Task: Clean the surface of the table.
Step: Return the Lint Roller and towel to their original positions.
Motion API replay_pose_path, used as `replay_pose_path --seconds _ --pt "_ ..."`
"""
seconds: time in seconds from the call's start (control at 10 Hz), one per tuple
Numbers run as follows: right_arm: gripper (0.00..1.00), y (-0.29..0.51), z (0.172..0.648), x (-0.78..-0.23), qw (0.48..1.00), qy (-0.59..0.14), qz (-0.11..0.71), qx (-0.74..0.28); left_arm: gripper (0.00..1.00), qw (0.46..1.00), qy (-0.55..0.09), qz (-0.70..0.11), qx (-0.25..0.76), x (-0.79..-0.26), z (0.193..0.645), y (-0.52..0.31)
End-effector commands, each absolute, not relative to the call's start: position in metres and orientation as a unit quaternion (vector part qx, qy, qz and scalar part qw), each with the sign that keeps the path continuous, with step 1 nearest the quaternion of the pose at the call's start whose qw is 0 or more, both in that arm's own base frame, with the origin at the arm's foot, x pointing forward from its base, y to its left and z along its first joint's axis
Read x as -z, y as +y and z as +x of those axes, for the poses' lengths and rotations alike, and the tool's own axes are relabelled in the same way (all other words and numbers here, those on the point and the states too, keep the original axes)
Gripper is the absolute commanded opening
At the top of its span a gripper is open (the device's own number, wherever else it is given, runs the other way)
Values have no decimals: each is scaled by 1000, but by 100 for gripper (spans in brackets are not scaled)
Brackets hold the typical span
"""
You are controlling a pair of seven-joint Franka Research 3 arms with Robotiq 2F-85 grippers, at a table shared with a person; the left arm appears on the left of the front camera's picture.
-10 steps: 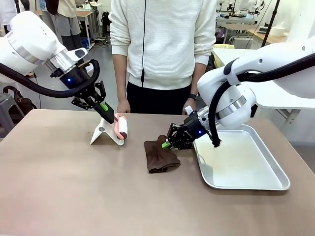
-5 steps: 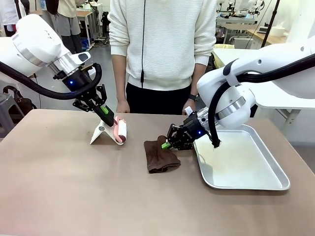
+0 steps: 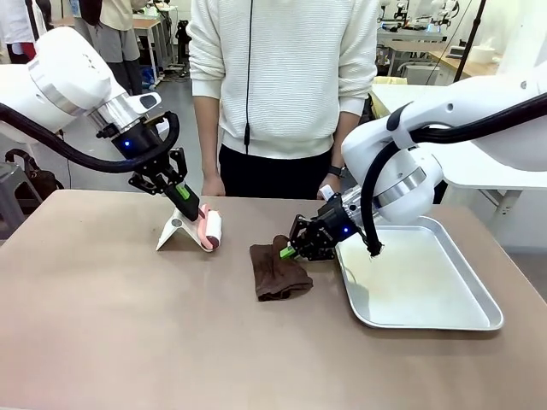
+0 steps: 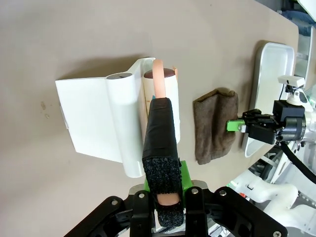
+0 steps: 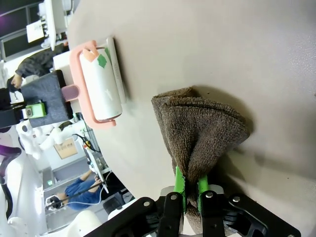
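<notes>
The brown table carries a lint roller with a pink handle, lying against a white stand. My left gripper is shut on the roller's handle and slants down from the left. In the left wrist view the roller rests beside the stand, with the handle running back into my left gripper. A folded brown cloth lies mid-table. My right gripper is shut on the cloth's right edge; the right wrist view shows the cloth pinched in my right gripper.
A silver metal tray sits at the right of the table, just to the right of my right gripper. A person in a white sweater stands at the far edge, hands hanging near the table rim. Bare tabletop stretches across the front and left.
My left gripper has shifted slightly right and down, bringing the roller closer onto the stand. The right gripper and the cloth have not moved.
</notes>
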State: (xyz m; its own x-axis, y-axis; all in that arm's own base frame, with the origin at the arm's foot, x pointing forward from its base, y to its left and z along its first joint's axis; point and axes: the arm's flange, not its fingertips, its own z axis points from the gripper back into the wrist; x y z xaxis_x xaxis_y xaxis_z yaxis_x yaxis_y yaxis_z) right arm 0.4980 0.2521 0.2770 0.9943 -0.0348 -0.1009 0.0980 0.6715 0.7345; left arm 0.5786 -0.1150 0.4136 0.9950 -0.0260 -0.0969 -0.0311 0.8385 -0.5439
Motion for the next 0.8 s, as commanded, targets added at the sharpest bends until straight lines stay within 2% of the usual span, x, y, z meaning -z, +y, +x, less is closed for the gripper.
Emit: replay_pose_path --seconds 0.0,0.2,0.3,0.4,0.5,0.7 --pt "11 258 502 -279 913 50 402 43 22 963 54 -263 -12 -415 585 -111" --pt "11 258 503 -278 915 56 399 38 22 965 54 -257 -19 -414 585 -112" --pt "46 258 502 -278 914 61 400 36 70 966 55 -253 -22 -415 584 -112" --pt "67 258 503 -279 913 61 402 38 80 966 56 -251 -21 -415 584 -111" --pt "100 257 503 -279 912 64 403 39 100 967 54 -249 -21 -416 583 -110" --pt "100 257 503 -278 911 67 406 39 100 967 48 -249 -23 -419 580 -107"
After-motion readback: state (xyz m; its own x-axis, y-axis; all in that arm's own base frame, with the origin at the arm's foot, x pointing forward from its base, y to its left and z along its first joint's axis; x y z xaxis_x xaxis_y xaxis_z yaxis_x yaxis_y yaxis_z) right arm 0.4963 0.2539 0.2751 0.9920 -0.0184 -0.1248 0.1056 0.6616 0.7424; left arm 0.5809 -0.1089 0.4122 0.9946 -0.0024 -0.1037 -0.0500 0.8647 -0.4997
